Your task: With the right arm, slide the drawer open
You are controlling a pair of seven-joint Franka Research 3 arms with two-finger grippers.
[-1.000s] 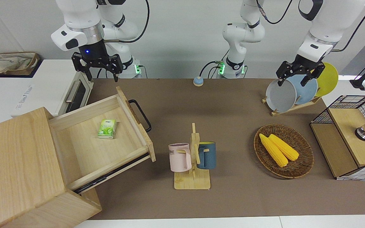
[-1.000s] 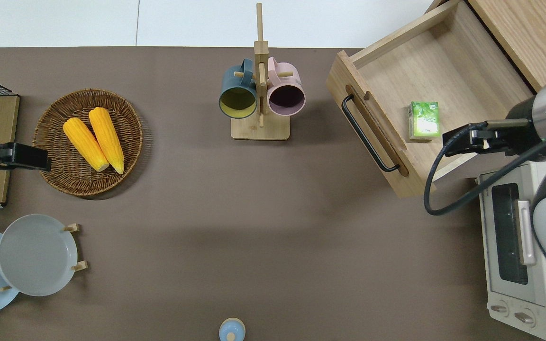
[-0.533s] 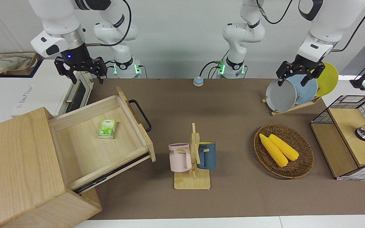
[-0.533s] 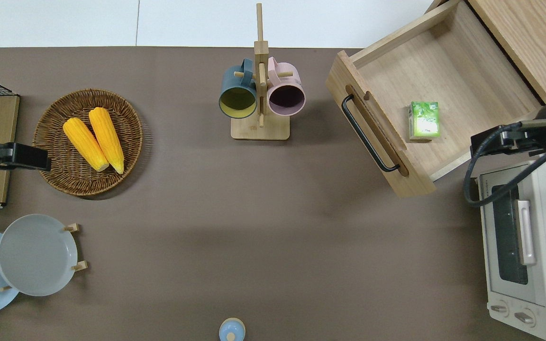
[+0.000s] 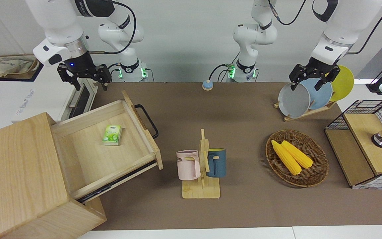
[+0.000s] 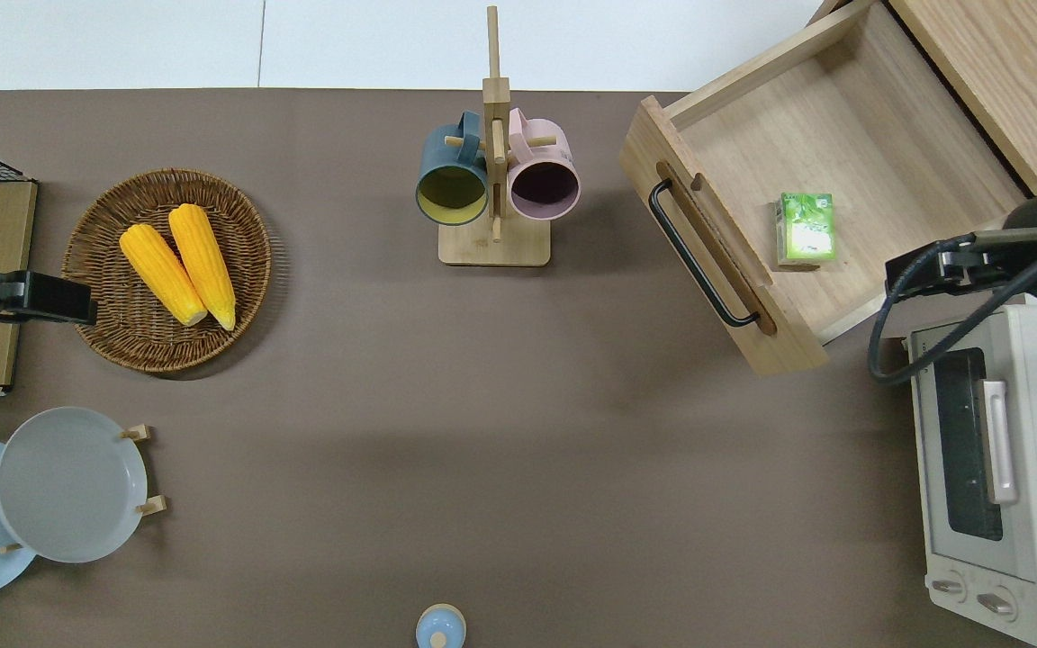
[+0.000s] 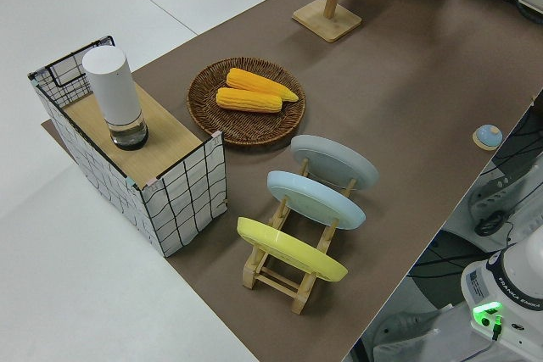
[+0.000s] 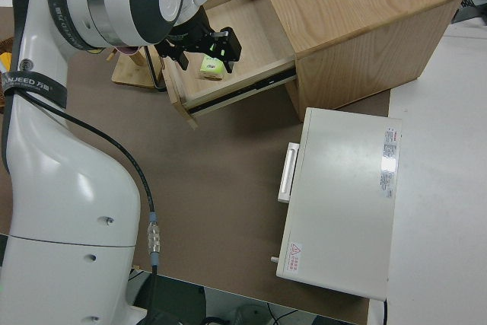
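Up in the air over the toaster oven, at the edge next to the drawer, the right claw hangs with its fingers spread wide and nothing between them. Just beside it, the drawer stands pulled well out of the light-wood cabinet, its black bar handle free, a small green box lying inside. Near the drawer, around the middle of the bench, stands a mug rack. The left claw is parked, fingers apart.
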